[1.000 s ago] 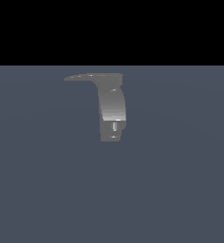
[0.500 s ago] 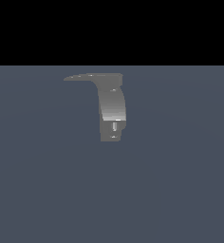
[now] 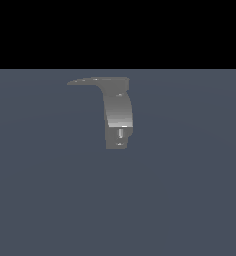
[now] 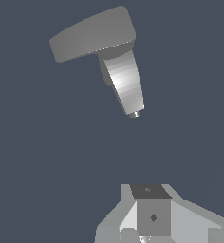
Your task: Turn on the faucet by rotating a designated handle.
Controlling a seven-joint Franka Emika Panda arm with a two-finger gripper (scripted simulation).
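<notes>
Your faucet (image 3: 118, 117) stands alone on the grey floor (image 3: 190, 200), its handle (image 3: 90, 81) (1 flat blade) pointing toward the exterior view's left. The gripper (image 4: 152, 223) sits well apart from it, and you cannot tell how its claw is set.

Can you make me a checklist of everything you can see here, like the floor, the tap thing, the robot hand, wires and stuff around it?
Surface: plain dark blue-grey floor, bare where it shows.
Faucet: small grey faucet, upright curved body, with a tiny light peg low on it.
Handle: flat grey handle on top, tapering towards the exterior view's left; nothing touches it.
Clutter: nothing seen.
Gripper: gripper shows only at the edge of the wrist view, clear of the faucet; open or shut cannot be told. It is not in the exterior view.
Cables: nothing seen.
Surroundings: black band above the floor, nothing else.
</notes>
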